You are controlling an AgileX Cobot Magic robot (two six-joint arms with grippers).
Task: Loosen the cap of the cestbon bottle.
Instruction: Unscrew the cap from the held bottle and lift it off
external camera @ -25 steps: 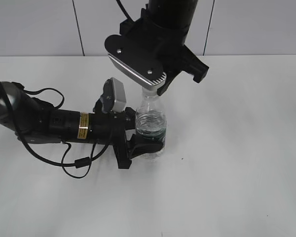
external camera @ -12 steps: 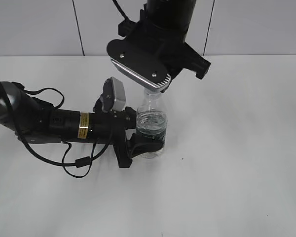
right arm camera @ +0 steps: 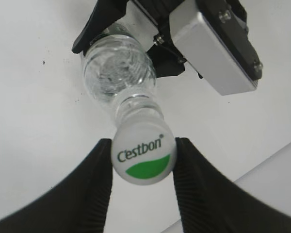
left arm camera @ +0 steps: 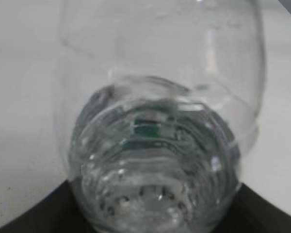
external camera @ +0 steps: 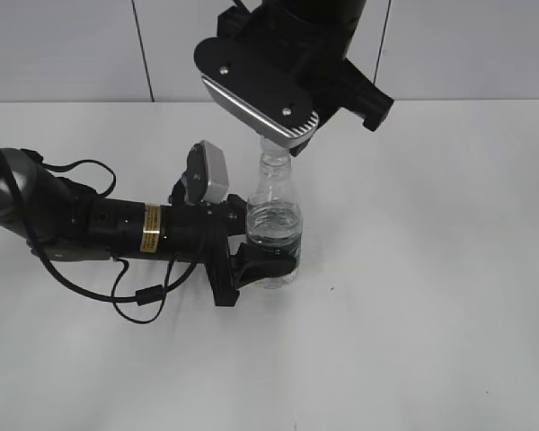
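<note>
a plain white tabletop (external camera: 449,296) meets a pale panelled wall (external camera: 63,45). one left gripper (external camera: 262,262), jaws clamped on the lower body of one small clear plastic water bottle (external camera: 274,224), standing upright. one right gripper (right arm camera: 142,191), jaws pressed against either side of one white-and-green screw cap (right arm camera: 143,158).

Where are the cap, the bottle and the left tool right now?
cap (right arm camera: 143,157), right wrist view, on its printed top.
cestbon bottle (external camera: 273,223), exterior view, on its ribbed middle.
left tool (external camera: 262,260), exterior view, on the black clamp around the bottle's lower body.
</note>
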